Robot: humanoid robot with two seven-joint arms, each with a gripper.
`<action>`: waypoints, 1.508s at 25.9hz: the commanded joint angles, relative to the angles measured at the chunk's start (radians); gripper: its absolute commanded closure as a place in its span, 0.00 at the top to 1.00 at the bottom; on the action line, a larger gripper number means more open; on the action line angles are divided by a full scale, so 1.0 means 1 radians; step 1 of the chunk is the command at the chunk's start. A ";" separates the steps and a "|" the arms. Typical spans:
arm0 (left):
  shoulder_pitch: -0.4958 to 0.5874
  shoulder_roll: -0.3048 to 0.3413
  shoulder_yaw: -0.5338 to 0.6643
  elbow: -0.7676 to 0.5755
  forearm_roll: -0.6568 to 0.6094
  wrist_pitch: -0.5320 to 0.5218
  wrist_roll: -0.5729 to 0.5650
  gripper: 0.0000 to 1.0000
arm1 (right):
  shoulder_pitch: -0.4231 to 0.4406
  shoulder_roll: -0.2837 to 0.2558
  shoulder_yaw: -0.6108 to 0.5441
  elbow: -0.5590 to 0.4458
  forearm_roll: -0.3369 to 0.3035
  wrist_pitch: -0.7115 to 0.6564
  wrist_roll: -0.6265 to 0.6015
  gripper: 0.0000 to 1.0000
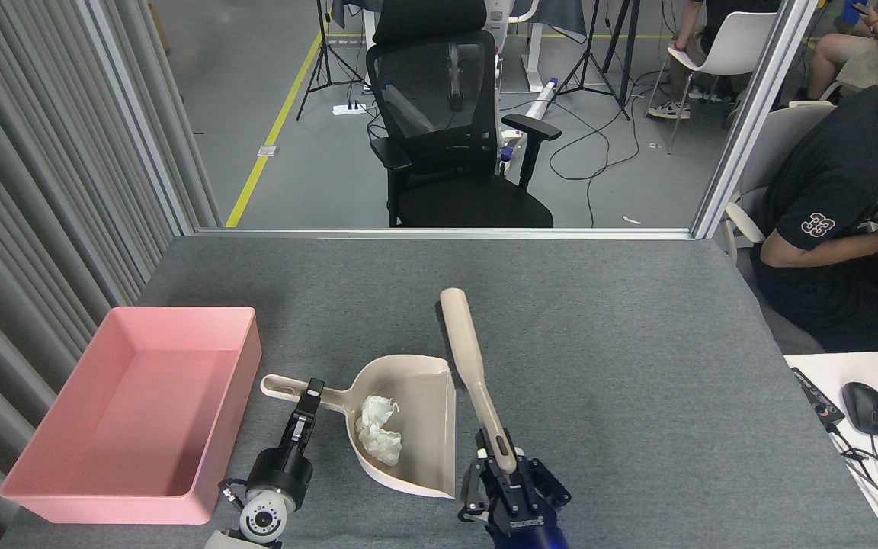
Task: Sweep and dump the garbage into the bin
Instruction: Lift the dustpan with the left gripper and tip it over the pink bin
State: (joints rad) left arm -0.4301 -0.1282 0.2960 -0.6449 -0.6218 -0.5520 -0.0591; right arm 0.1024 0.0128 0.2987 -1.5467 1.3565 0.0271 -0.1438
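The garbage (pixel 378 429), crumpled white tissue paper, lies inside the beige dustpan (pixel 416 427) near its back wall. My left gripper (pixel 311 396) is shut on the dustpan's handle, which points left. My right gripper (pixel 501 457) is shut on the handle of a beige brush (pixel 468 358), which is lifted and tilted away from me, its head above the table just right of the dustpan's far corner. The bin (pixel 43 450), a shallow pink tray with nothing in it, sits at the table's left, beside the dustpan handle.
A grey felt table top (pixel 637 343) carries everything. Ribbed grey curtain panels run along the left. A black office chair (pixel 447 130) stands beyond the far edge. A person in a dark shirt (pixel 828 213) sits at right by a white desk with a mouse (pixel 864 408).
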 commanded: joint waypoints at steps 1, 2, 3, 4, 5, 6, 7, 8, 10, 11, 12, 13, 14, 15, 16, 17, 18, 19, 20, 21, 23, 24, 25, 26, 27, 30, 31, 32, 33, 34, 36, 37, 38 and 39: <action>-0.001 -0.002 0.003 -0.032 0.005 0.011 -0.001 0.21 | -0.003 -0.102 -0.135 -0.003 -0.016 -0.059 0.001 0.18; 0.001 -0.002 0.003 -0.056 0.014 0.024 -0.002 0.21 | -0.006 -0.145 -0.161 0.010 -0.020 -0.069 0.003 0.18; 0.001 -0.002 0.003 -0.075 0.025 0.038 -0.005 0.21 | -0.006 -0.185 -0.176 0.028 -0.025 -0.073 0.001 0.18; 0.001 -0.002 -0.001 -0.093 0.037 0.055 -0.013 0.21 | -0.006 -0.224 -0.187 0.045 -0.030 -0.079 0.001 0.18; 0.002 -0.002 -0.003 -0.108 0.043 0.064 -0.024 0.21 | -0.003 -0.260 -0.194 0.056 -0.030 -0.082 0.001 0.18; 0.008 -0.002 -0.005 -0.130 0.045 0.075 -0.038 0.21 | -0.001 -0.297 -0.205 0.063 -0.033 -0.085 0.001 0.18; 0.011 -0.002 -0.006 -0.150 0.045 0.090 -0.045 0.21 | -0.001 -0.318 -0.210 0.066 -0.033 -0.090 0.001 0.18; 0.011 -0.002 -0.006 -0.176 0.048 0.115 -0.051 0.21 | 0.002 -0.335 -0.213 0.069 -0.034 -0.095 0.001 0.18; 0.011 -0.002 -0.006 -0.214 0.070 0.159 -0.054 0.21 | 0.006 -0.352 -0.214 0.077 -0.034 -0.101 0.001 0.18; 0.011 -0.002 -0.006 -0.225 0.094 0.172 -0.056 0.21 | 0.006 -0.353 -0.214 0.083 -0.034 -0.102 0.001 0.18; 0.011 -0.002 -0.008 -0.236 0.117 0.184 -0.056 0.20 | 0.008 -0.352 -0.213 0.088 -0.033 -0.102 0.001 0.18; 0.011 -0.002 -0.008 -0.240 0.132 0.198 -0.056 0.20 | 0.008 -0.352 -0.213 0.088 -0.033 -0.102 0.001 0.18; 0.011 -0.002 -0.006 -0.245 0.135 0.211 -0.059 0.21 | 0.008 -0.352 -0.213 0.088 -0.033 -0.102 0.001 0.18; 0.011 0.004 -0.006 -0.251 0.135 0.221 -0.070 0.20 | 0.008 -0.352 -0.211 0.088 -0.033 -0.104 0.001 0.18; 0.013 0.005 -0.006 -0.260 0.135 0.227 -0.084 0.20 | 0.008 -0.352 -0.211 0.088 -0.033 -0.104 0.001 0.18; 0.014 0.010 -0.006 -0.275 0.137 0.231 -0.096 0.20 | 0.008 -0.352 -0.211 0.088 -0.033 -0.104 0.001 0.18; 0.013 0.013 -0.006 -0.291 0.142 0.244 -0.108 0.20 | 0.008 -0.352 -0.211 0.088 -0.031 -0.104 0.001 0.18; 0.013 0.022 -0.006 -0.309 0.154 0.267 -0.120 0.20 | 0.008 -0.352 -0.210 0.088 -0.033 -0.104 0.001 0.18; 0.013 0.035 -0.006 -0.332 0.180 0.291 -0.136 0.20 | 0.008 -0.352 -0.210 0.088 -0.033 -0.105 0.000 0.18; 0.013 0.048 -0.006 -0.358 0.212 0.314 -0.151 0.20 | 0.008 -0.350 -0.210 0.088 -0.031 -0.111 0.000 0.18; 0.008 0.071 -0.008 -0.389 0.261 0.363 -0.156 0.20 | 0.008 -0.347 -0.210 0.088 -0.031 -0.125 0.001 0.18; 0.005 0.084 -0.006 -0.394 0.269 0.380 -0.156 0.20 | 0.008 -0.346 -0.210 0.088 -0.031 -0.127 0.001 0.18; 0.002 0.099 -0.006 -0.395 0.270 0.386 -0.156 0.20 | 0.008 -0.346 -0.210 0.088 -0.031 -0.127 0.000 0.18; -0.003 0.117 -0.006 -0.398 0.272 0.389 -0.156 0.20 | 0.008 -0.344 -0.208 0.088 -0.031 -0.128 0.000 0.18; -0.006 0.140 -0.006 -0.400 0.275 0.389 -0.157 0.20 | 0.011 -0.344 -0.207 0.088 -0.031 -0.128 0.000 0.18; -0.013 0.225 -0.006 -0.401 0.332 0.391 -0.165 0.20 | 0.020 -0.346 -0.207 0.088 -0.030 -0.130 0.000 0.18; -0.021 0.266 -0.006 -0.394 0.373 0.392 -0.166 0.20 | 0.020 -0.346 -0.207 0.088 -0.030 -0.131 -0.002 0.18; -0.026 0.315 -0.008 -0.387 0.415 0.396 -0.169 0.20 | 0.020 -0.346 -0.207 0.088 -0.030 -0.135 -0.002 0.18; -0.030 0.370 -0.008 -0.377 0.455 0.406 -0.176 0.20 | 0.020 -0.346 -0.207 0.088 -0.030 -0.139 -0.003 0.18; -0.035 0.418 -0.008 -0.363 0.488 0.414 -0.183 0.20 | 0.020 -0.344 -0.208 0.088 -0.030 -0.141 -0.003 0.18; -0.062 0.486 -0.012 -0.332 0.542 0.412 -0.205 0.20 | 0.019 -0.344 -0.207 0.088 -0.028 -0.141 -0.003 0.18; -0.072 0.515 -0.014 -0.314 0.565 0.411 -0.220 0.20 | 0.019 -0.344 -0.205 0.088 -0.027 -0.141 -0.002 0.18; -0.075 0.544 -0.012 -0.294 0.583 0.409 -0.232 0.20 | 0.019 -0.343 -0.204 0.088 -0.027 -0.141 -0.003 0.18; -0.075 0.581 -0.012 -0.272 0.603 0.403 -0.242 0.20 | 0.019 -0.341 -0.204 0.088 -0.025 -0.141 -0.003 0.18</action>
State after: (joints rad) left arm -0.4895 0.3528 0.2847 -0.9685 -0.0878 -0.1434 -0.2701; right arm 0.1218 -0.3311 0.0935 -1.4588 1.3291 -0.1128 -0.1470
